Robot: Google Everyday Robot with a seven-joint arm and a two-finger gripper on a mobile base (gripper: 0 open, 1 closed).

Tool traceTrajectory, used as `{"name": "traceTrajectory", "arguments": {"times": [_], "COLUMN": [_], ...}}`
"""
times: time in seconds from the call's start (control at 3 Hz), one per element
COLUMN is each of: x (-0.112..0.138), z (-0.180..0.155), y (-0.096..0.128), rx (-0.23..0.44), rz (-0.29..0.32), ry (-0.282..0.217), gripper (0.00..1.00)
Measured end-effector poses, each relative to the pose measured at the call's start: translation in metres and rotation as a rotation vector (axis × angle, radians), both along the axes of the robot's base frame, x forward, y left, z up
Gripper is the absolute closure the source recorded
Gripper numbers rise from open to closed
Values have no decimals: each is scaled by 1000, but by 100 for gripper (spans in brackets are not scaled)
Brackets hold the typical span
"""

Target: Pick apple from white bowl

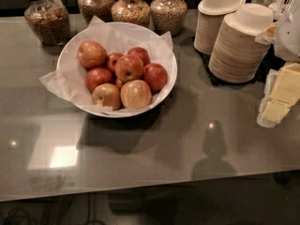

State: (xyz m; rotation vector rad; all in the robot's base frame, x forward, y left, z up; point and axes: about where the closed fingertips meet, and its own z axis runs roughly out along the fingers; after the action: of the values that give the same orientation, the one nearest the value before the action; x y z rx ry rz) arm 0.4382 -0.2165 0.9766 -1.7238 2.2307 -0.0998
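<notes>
The white bowl (166, 81) stands on the grey counter at the back left of centre, lined with crinkled white paper that sticks past its rim. It holds several apples. An orange-red apple with a pale patch (129, 68) lies on top in the middle of the pile. Another orange-red apple (92, 54) lies at the back left. Darker red apples (155, 77) lie around them, and two paler yellow-orange apples (136, 93) sit at the front. The gripper is partly in view at the right edge.
Several glass jars of cereal (47, 20) stand behind the bowl. Two stacks of beige paper bowls (236, 48) stand at the back right. The gripper's yellow fingers hang over the counter at the right edge. The counter's front edge (140, 187) runs across the bottom.
</notes>
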Motion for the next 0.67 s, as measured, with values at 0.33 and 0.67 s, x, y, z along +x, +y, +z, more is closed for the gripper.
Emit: {"name": "traceTrajectory", "arguments": {"times": [0.33,0.67], "x": [0,9], "z": [0,2], "y": [0,12], "rx": [0,38], "rz": [0,19], "ry": [0,-1], "gripper": [0,0]}}
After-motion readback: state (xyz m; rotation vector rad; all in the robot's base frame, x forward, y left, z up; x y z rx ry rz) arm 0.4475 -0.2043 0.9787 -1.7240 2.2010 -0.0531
